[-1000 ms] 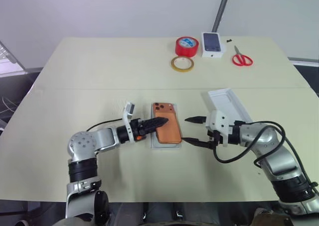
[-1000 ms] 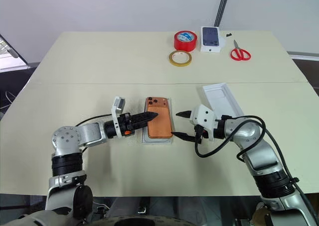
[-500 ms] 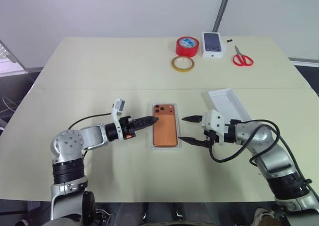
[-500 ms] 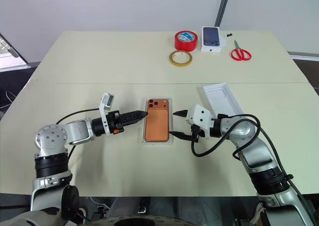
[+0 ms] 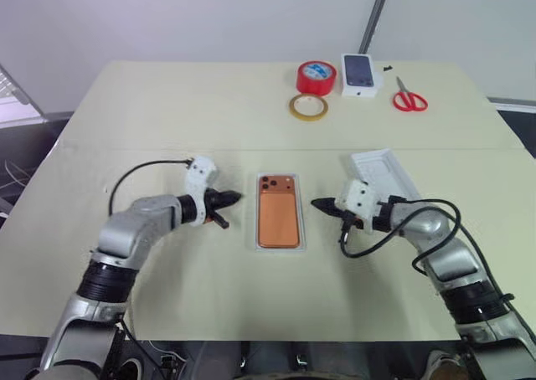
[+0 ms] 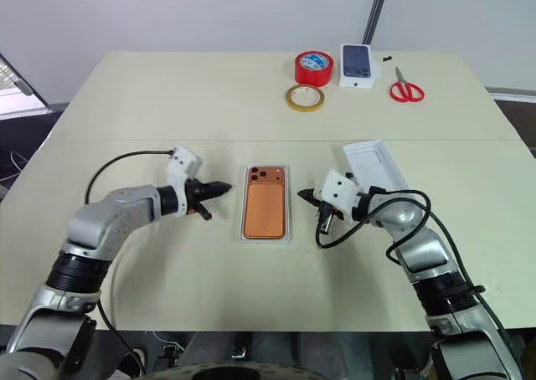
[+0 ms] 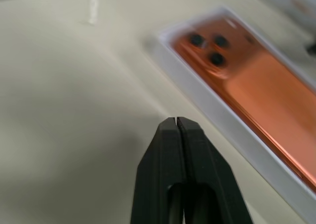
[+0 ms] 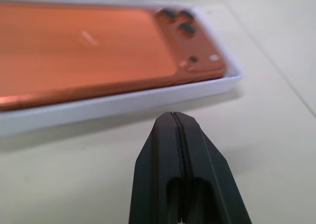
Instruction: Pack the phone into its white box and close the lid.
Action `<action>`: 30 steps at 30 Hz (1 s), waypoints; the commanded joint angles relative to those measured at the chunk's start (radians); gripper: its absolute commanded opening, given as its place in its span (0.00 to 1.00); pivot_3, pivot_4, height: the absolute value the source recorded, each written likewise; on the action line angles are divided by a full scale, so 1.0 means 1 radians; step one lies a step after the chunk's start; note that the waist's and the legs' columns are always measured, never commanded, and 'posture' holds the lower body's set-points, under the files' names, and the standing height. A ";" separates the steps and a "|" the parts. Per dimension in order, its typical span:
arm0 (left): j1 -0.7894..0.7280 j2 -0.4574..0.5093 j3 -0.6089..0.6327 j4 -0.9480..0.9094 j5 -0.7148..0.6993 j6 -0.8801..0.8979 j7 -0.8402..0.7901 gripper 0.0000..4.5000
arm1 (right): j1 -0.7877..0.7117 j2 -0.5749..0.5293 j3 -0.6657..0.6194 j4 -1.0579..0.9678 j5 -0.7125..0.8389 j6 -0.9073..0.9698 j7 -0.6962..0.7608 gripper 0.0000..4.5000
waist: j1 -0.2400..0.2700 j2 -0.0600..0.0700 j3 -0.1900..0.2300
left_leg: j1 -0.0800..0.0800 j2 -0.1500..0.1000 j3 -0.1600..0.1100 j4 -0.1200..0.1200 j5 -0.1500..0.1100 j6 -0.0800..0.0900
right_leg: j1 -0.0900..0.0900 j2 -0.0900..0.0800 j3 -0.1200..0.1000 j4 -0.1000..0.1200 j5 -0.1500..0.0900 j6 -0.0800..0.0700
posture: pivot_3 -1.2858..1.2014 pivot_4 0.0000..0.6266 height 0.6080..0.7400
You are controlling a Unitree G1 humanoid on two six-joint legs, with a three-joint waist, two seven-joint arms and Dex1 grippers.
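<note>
Both arms had drawn back from the orange phone (image 5: 278, 216) seated in the white box (image 5: 259, 244), the left gripper (image 5: 232, 200) and right gripper (image 5: 319, 203) pinched shut on nothing, leaving the lid (image 5: 381, 170) to fit.

The phone (image 7: 256, 81) is blurred in the left wrist view and runs off the picture's edge. The right claw's (image 5: 322, 205) body covers a corner of the lid (image 5: 381, 172).
</note>
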 commanded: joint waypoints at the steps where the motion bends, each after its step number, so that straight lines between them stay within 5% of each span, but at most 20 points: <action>1: 0.011 -0.003 -0.054 0.000 0.074 -0.118 -0.066 0.00 | -0.014 -0.004 0.018 0.013 -0.055 -0.054 -0.015 0.00 | -0.002 0.000 0.000 | 0.000 0.000 0.000 0.000 0.000 0.000 | 0.000 0.000 0.000 0.000 0.000 0.000 | 0.52 0.24 1.00; 6: 0.049 0.000 -0.106 0.011 0.116 -0.162 -0.151 0.00 | 0.008 0.014 0.022 -0.020 -0.048 -0.044 -0.015 0.00 | -0.002 0.000 0.000 | 0.000 0.000 0.000 0.000 -0.003 0.005 | 0.000 0.000 0.000 0.001 0.000 0.000 | 0.52 0.24 1.00; 12: 0.015 -0.128 -0.124 0.022 0.090 -0.101 -0.158 0.00 | -0.014 0.024 0.012 -0.022 -0.055 -0.023 -0.023 0.00 | 0.007 0.001 0.000 | 0.000 0.000 0.000 0.002 -0.004 0.008 | 0.001 0.000 0.000 0.001 0.000 0.000 | 0.52 0.24 1.00; 30: -0.246 -0.470 -0.195 0.442 0.273 -0.323 -0.250 0.00 | 0.065 -0.124 -0.121 -0.011 -0.048 -0.031 0.015 0.00 | 0.006 0.001 0.000 | 0.001 -0.001 0.000 0.003 -0.004 0.009 | 0.003 0.001 0.000 0.001 0.000 0.000 | 0.52 0.24 1.00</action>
